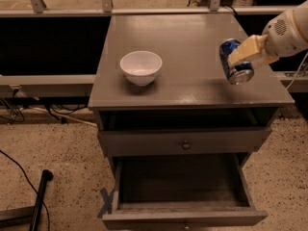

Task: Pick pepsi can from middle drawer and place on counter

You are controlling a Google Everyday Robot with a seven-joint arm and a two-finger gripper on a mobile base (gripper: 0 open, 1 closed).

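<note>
The pepsi can (240, 73) is dark blue with silver ends and hangs tilted just above the right part of the counter (192, 37). My gripper (235, 60) reaches in from the right and is shut on the can, with one cream finger (248, 51) lying across its side. The middle drawer (183, 189) is pulled out below at the front, and its grey floor is bare.
A white bowl (141, 67) stands on the left half of the counter. A shut drawer front with a round knob (186, 144) sits above the open drawer. A black pole (38, 198) and cables lie on the speckled floor at the left. A rail runs behind the cabinet.
</note>
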